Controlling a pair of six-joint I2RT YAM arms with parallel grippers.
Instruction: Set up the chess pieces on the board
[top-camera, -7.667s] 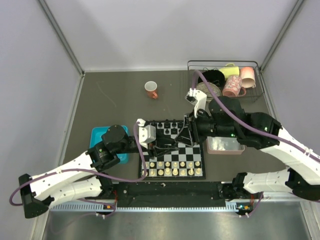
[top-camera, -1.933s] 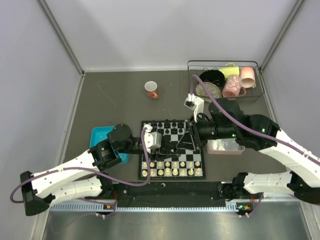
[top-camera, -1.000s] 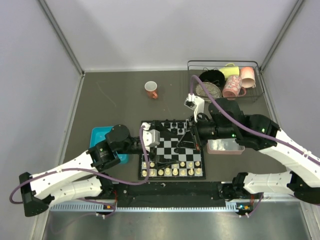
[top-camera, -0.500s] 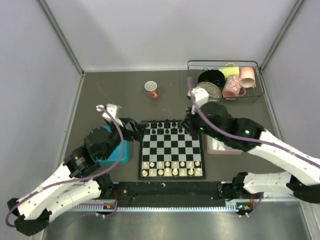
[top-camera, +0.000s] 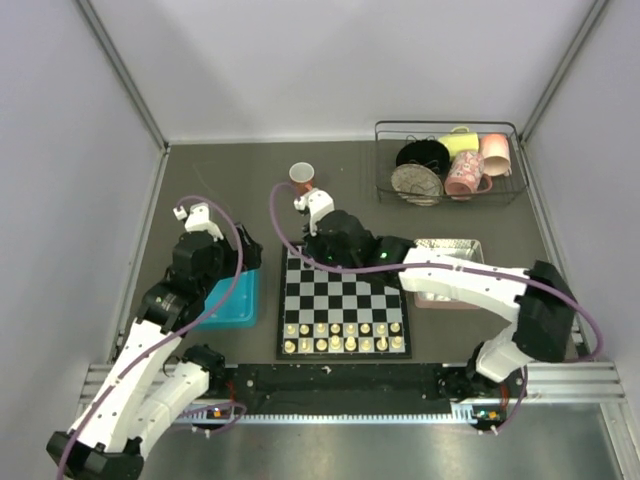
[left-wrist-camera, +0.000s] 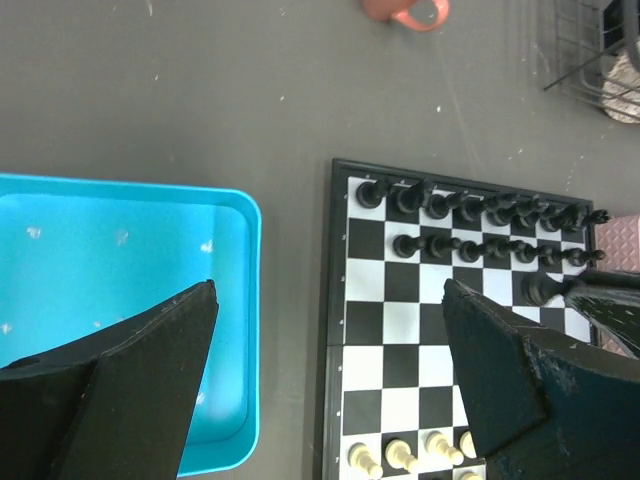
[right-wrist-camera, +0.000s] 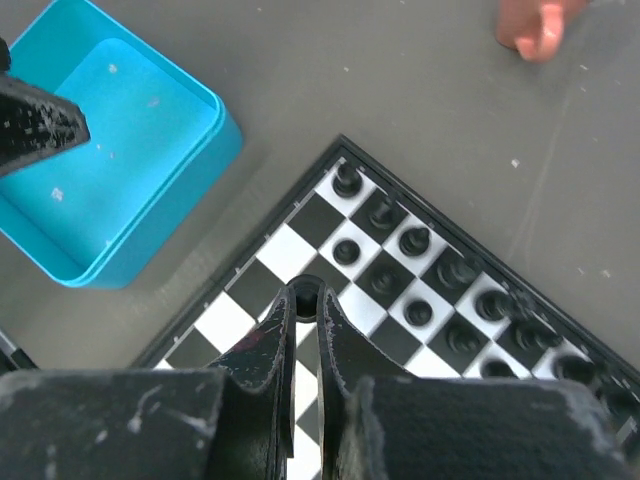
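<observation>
from above, we see the right gripper (top-camera: 303, 260) reaching over the far left corner of the board (top-camera: 345, 297), while the left gripper (top-camera: 243, 260) hangs back by the teal tray (top-camera: 235, 305), so the right arm is the nearer one. a second ago both were over the board's middle; the left has since pulled off toward the tray and the right swung across to the far left. in the left wrist view the fingers (left-wrist-camera: 130, 390) stand spread wide with nothing between them, and the black chess pieces (left-wrist-camera: 470, 210) line the board's two far ranks, off to the right. in the right wrist view the fingers (right-wrist-camera: 270, 360) are pinched together on a round dark head, which we take for a black pawn (right-wrist-camera: 305, 293), though little of it shows. the dark square (right-wrist-camera: 320, 215) at the left end of the pawn rank, beside the corner piece (right-wrist-camera: 346, 180), is bare; it lies straight ahead of the pawn, so we judge the next move a short push forward and down.
</observation>
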